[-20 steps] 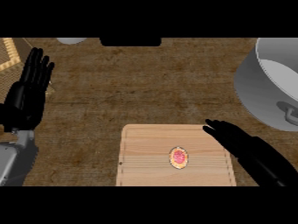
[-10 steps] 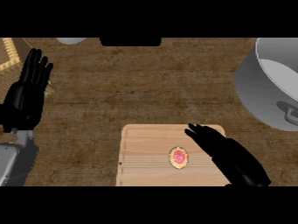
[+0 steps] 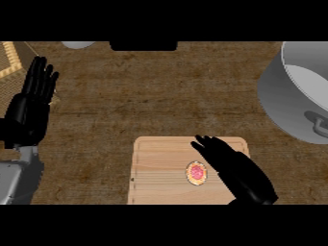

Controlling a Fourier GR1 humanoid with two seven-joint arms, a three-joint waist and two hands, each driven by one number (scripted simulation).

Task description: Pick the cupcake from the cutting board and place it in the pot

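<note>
Status: my right hand [image 3: 239, 169] has swung in from the right edge of the pale wooden rectangular cutting board [image 3: 156, 168] over the last second. It now sits over the board's right half, just beside the small round pink-topped cupcake [image 3: 197, 173].

Its fingers [image 3: 208, 146] are straight and close together, pointing up-left past the cupcake. Nothing is curled round it, so no grasp yet. From this steep angle I can't tell whether the palm edge is touching the cupcake or only next to it.

The cupcake hasn't moved: on the board, right of its centre and toward the near edge.

The large grey metal pot [image 3: 294, 96] is unchanged at upper right, well apart from the board, handle facing the board side.

My left hand [image 3: 30, 103] hasn't moved either. It's resting at the left of the view, fingers straight and pointing up.

My read: the approach is basically done and we're still early in the task. Next I need to bring the thumb and fingers round the cupcake before any lift. The risk is nudging it sideways across the board while closing, since the hand is coming in from one side only.
</note>
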